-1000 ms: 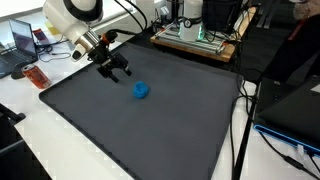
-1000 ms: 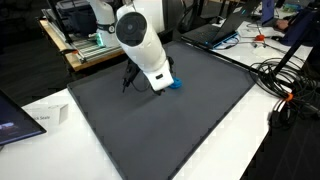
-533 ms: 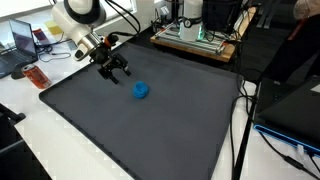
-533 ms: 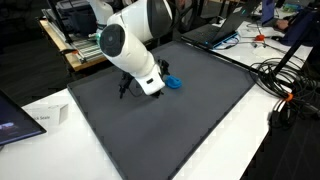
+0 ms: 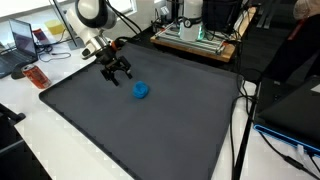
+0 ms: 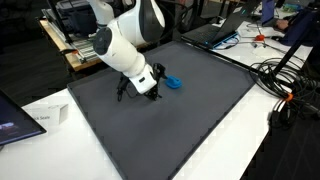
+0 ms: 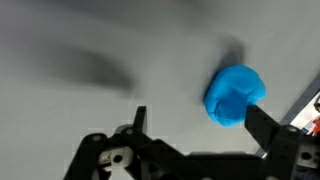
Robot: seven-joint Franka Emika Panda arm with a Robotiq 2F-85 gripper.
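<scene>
Item one: our black two-fingered pincer [image 7: 196, 128], jaws spread wide, holding nothing, hovering low.

Item two: a small rounded blue soft lump [image 7: 235, 95] on the dark grey mat [image 5: 160, 130]. It lies just ahead of one fingertip, off to the side of the gap, not touching. We see no clear long axis.

Labels, writing: none we can read.

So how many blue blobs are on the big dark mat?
1. The blue blob lies on the dark mat, just beside the open gripper. No other seems hidden.
</scene>
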